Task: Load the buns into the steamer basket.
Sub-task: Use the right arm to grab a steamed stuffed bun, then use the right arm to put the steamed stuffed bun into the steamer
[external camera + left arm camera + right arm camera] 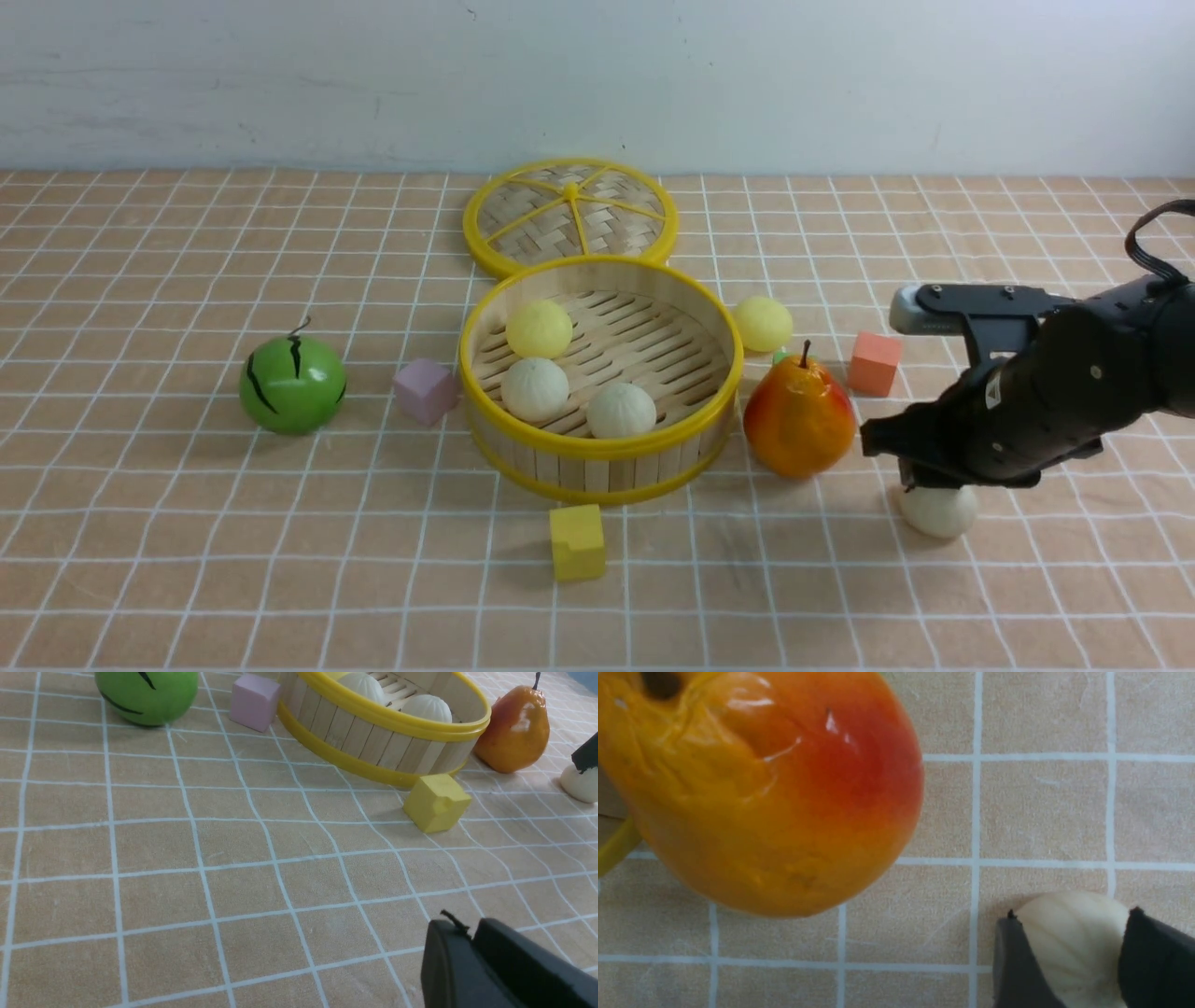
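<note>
Front view: right tool [920, 485] sits low on the white bun [938, 511], right of the pear [799, 420]; the steamer basket [597, 448], left of the pear, holds three.

Left wrist view: left tool [467, 933] is narrow and empty.

Right wrist view: jaws pinch that bun. Grasp step. Next, I'd say, lift it high over the pear.

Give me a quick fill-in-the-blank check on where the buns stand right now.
Buns already in the steamer basket number ___.
The yellow bun left outside lies just behind the ___.
The claw straddling the off-white bun belongs to the ___ arm.
Missing: three; pear; right.
</note>
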Robot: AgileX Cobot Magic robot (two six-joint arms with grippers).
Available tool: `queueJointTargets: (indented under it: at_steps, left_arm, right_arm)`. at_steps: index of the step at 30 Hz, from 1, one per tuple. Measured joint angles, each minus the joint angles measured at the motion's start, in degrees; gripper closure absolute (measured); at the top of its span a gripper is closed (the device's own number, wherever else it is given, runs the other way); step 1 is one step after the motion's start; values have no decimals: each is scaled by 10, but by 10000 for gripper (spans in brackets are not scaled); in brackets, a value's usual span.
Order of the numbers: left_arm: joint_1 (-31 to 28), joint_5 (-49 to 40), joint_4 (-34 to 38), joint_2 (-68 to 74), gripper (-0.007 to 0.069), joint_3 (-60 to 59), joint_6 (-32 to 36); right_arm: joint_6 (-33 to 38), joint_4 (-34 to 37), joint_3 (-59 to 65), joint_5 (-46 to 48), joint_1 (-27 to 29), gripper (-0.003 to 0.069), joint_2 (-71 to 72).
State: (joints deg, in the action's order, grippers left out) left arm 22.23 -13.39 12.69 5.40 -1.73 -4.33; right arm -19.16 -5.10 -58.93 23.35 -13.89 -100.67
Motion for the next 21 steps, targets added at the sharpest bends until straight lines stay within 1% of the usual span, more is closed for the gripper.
queueJointTargets:
  at_steps: [1, 3, 6, 7, 8, 9, 16, 21]
  left_arm:
    - [0, 0, 0, 0, 557, 0, 0]
    - [0, 0, 0, 0, 557, 0, 0]
    - [0, 0, 0, 0, 553, 0, 0]
    - [0, 0, 0, 0, 553, 0, 0]
    - [0, 0, 0, 0, 552, 0, 0]
    - [0, 0, 0, 0, 552, 0, 0]
    - [0, 0, 0, 0, 546, 0, 0]
    - [0, 0, 0, 0, 539, 0, 0]
  right_arm:
    - [0, 0, 0, 0, 0, 372, 0]
    - [0, 0, 0, 0, 0, 442, 0]
    - [1, -1, 0, 0, 0, 582, 0]
    - [1, -2, 0, 0, 0, 591, 0]
    - [1, -4, 0, 0, 0, 641, 0]
    - [1, -7, 0, 0, 0, 657, 2]
    - [19, -11, -4, 10, -1, 665, 57]
    - [60, 15, -58, 31, -39, 664, 120]
